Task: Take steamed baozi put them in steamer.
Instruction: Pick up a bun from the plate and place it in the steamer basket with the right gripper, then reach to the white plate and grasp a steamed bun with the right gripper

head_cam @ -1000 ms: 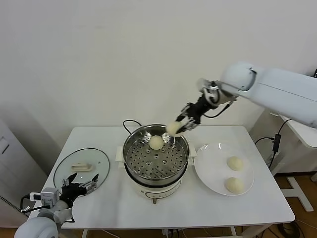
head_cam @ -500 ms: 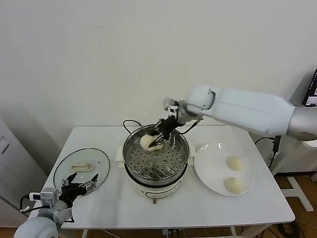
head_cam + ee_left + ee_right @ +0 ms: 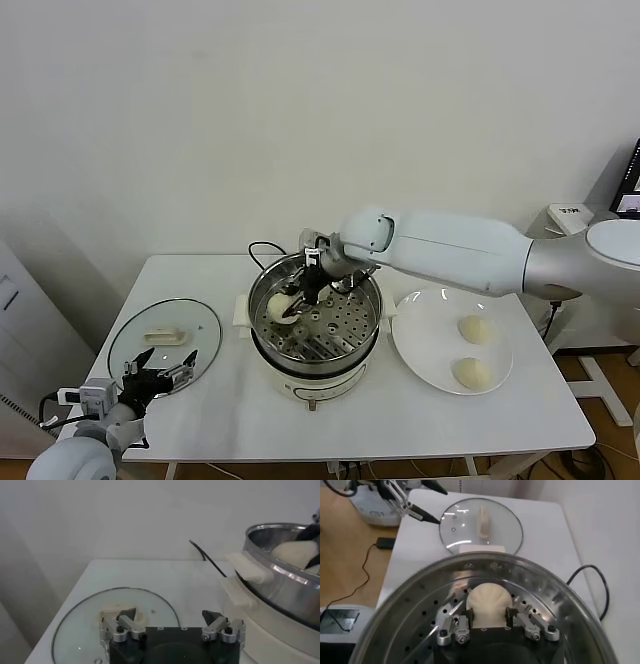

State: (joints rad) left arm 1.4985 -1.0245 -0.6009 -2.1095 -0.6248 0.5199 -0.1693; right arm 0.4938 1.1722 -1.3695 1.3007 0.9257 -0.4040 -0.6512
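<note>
From my seat the right gripper is down inside the steamer, and its fingers and arm cover much of what lies on the perforated tray, so I can make out one baozi there for certain; a pale patch behind the wrist may be a second, but I cannot tell. In the right wrist view that baozi sits between the two fingers with both pads against its sides and its underside on the tray, so I read the gripper as closed on it. Two more baozi lie on the white plate to the steamer's right, one farther back and one nearer, apart from each other. The glass lid lies flat on the table to the steamer's left. My left gripper is parked low at the table's near left corner, beside the lid, fingers spread wide and holding nothing.
</note>
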